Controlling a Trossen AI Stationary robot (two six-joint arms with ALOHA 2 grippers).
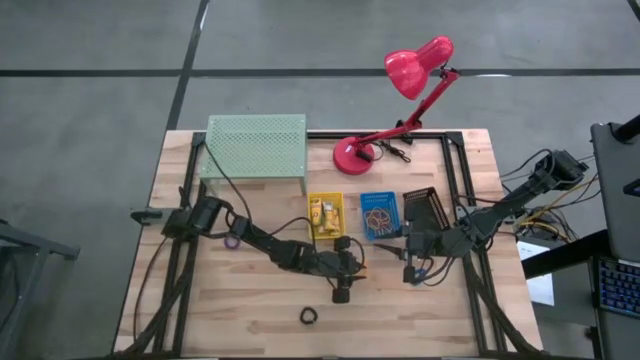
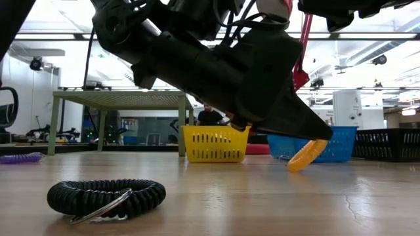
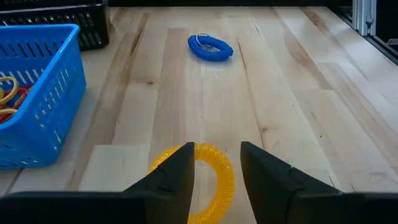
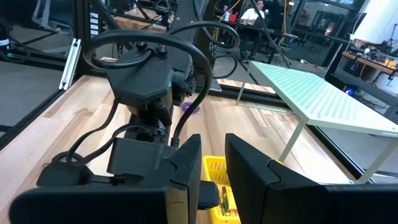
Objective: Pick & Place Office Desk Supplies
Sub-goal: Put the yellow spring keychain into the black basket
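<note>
Pale wooden surface on a dark frame. Pink-red desk lamp at the far edge, base on the wood, shade reaching out beyond the edge. Pale green mesh shelf at the far left corner. Grey floor all around. Beyond, a room with a person sitting far off.

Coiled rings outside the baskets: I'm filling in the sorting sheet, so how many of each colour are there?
Black coiled ring: 1
Purple coiled ring: 1
Blue coiled ring: 1
Yellow coiled ring: 1
Total: 4
</note>
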